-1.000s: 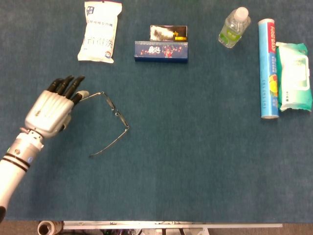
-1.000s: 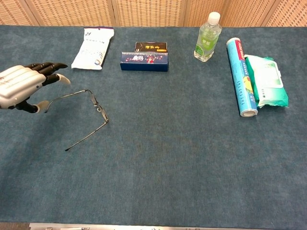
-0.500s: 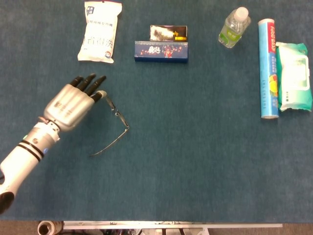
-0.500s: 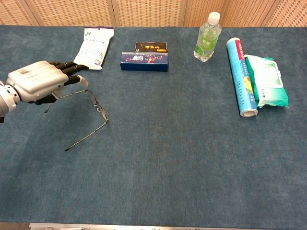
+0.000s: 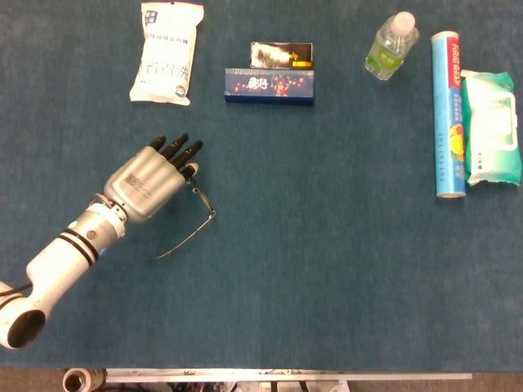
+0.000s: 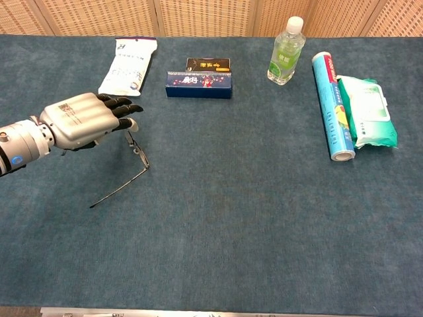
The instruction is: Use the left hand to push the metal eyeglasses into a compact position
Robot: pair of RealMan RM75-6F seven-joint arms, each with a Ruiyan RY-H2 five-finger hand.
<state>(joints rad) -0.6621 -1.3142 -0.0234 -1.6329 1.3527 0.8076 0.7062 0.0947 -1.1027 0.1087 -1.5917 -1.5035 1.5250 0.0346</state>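
Lying flat with fingers extended and holding nothing, the left hand point(image 5: 152, 181) covers one arm of the glasses point(image 5: 196, 220) on the desk point(image 5: 327, 245), its fingertips point(image 6: 129, 109) by the frame.

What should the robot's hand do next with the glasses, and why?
Probably keep sweeping the left hand toward the glasses' front, folding the arm under it. The metal eyeglasses aren't compact: the near arm sticks out wide across the table, and the fingers are already over the other arm.
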